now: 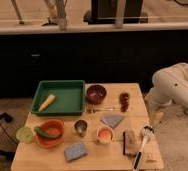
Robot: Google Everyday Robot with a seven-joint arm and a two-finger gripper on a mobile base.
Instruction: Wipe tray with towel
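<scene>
Tray [60, 111] sits at upper left of the wooden surface [94, 159], long side across the frame. A yellow banana-like item [46, 102] lies in its left half, tilted. Towel [112, 120] lies flat near the surface centre, below and right of the tray, well apart from it, nothing touching it.

White arm [174, 87] comes in at the right edge of the frame. Tool [156, 118] hangs just off the right edge of the surface, above the white dish brush [144, 137]. Can't tell if it's open or closed. Not holding the towel.

Other items:
- dark red bowl [96, 93] just right of the tray
- orange bowl [50, 133] lower left, holding something green
- metal cup [80, 127]
- blue sponge [76, 151]
- brown block [129, 142]
</scene>
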